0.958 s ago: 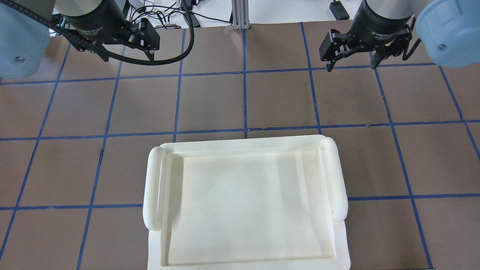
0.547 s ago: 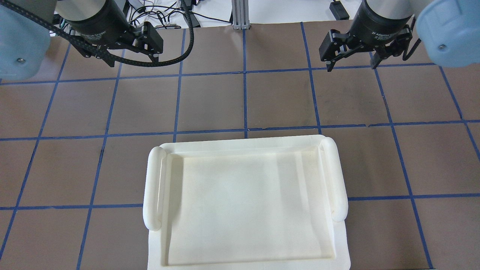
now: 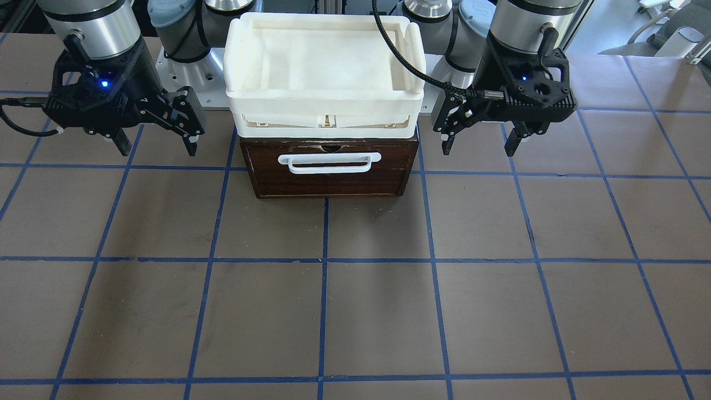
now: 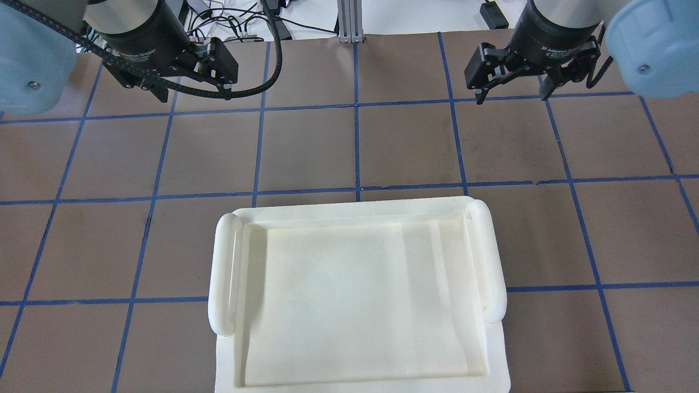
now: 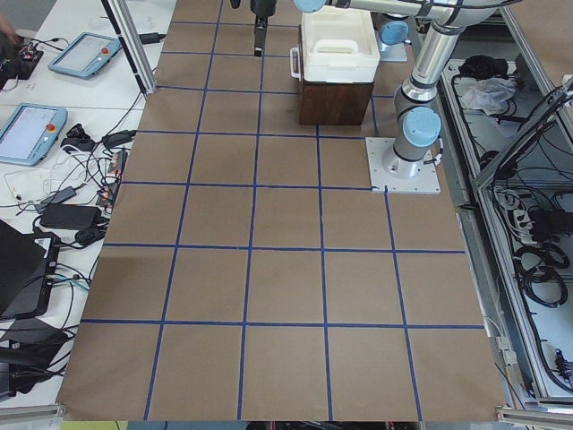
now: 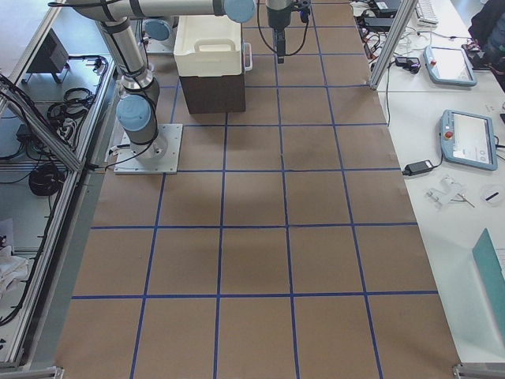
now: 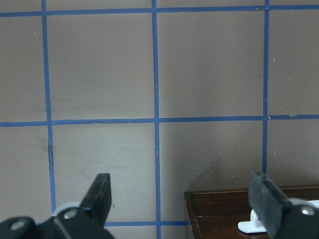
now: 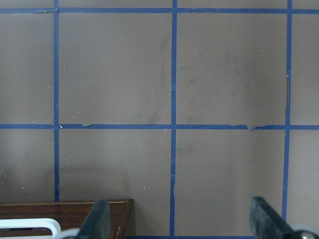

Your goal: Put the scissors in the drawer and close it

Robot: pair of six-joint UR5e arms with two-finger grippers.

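Under the white tray (image 3: pixel 325 103), the drawer (image 3: pixel 333 183) sits shut. The left gripper (image 3: pixel 479 147) and right gripper (image 3: pixel 157 147) hang beside it, jaws apart.

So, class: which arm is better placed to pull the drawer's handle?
Left, marginally: the open left tool hangs closer to the shut drawer and its white handle than the open right tool does.

one drawer (image 3: pixel 333 183), one tray (image 3: pixel 325 105), two tools (image 3: pixel 157 149) (image 3: pixel 479 147)
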